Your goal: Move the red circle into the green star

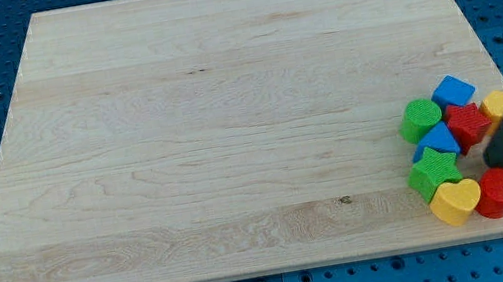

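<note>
The red circle [497, 191] lies near the board's lower right corner, touching the yellow heart [455, 201] on its left. The green star [434, 171] sits just up and left of the heart, with the heart between it and the red circle. My tip [498, 164] stands right above the red circle, at its top edge, to the right of the green star. The dark rod slants up to the view's right.
A cluster sits above: a green circle [420, 119], a blue block [453, 91], a red block [468, 123], a blue triangle [439, 141] and a yellow block [499, 104] partly behind the rod. The wooden board [227, 114] ends close below and right of them.
</note>
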Tool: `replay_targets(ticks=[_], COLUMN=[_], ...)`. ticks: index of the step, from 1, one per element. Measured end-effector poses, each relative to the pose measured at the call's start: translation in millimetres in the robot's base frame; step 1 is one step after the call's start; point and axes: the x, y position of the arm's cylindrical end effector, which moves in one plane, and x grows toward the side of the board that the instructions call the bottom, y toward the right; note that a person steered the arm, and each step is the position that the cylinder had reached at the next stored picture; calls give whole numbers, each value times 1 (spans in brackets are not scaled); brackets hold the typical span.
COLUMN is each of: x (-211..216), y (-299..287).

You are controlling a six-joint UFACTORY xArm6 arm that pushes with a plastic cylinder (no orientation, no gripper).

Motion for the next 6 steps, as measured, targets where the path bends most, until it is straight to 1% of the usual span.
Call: replay_targets(ticks=[1, 2, 3, 4, 5, 6], x=[29, 52, 49, 30, 26, 30], y=[34, 31, -1, -31, -32, -16])
